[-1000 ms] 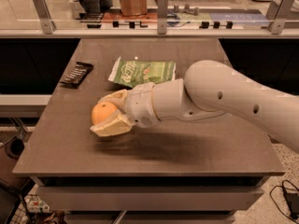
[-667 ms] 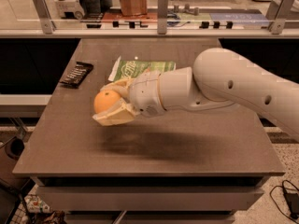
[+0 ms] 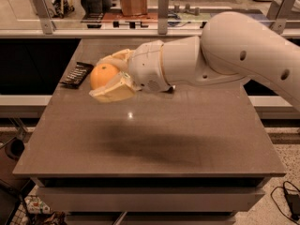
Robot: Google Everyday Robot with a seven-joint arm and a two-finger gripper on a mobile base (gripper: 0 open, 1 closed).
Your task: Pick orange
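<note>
The orange (image 3: 102, 74) is a round orange fruit held between the cream-coloured fingers (image 3: 114, 90) of my gripper (image 3: 108, 76). The gripper is shut on it and holds it well above the brown table (image 3: 150, 144), over the table's left half. The white arm reaches in from the right and hides the green snack bag behind it. The arm's shadow lies on the table below.
A black flat object with white marks (image 3: 76, 74) lies at the table's left edge, just left of the orange. A glass-fronted rail with grey posts (image 3: 162, 6) runs behind the table. A cable and plug (image 3: 290, 200) lie on the floor at the right.
The gripper has lifted the orange higher above the table and the arm has risen with it, now covering the green snack bag.
</note>
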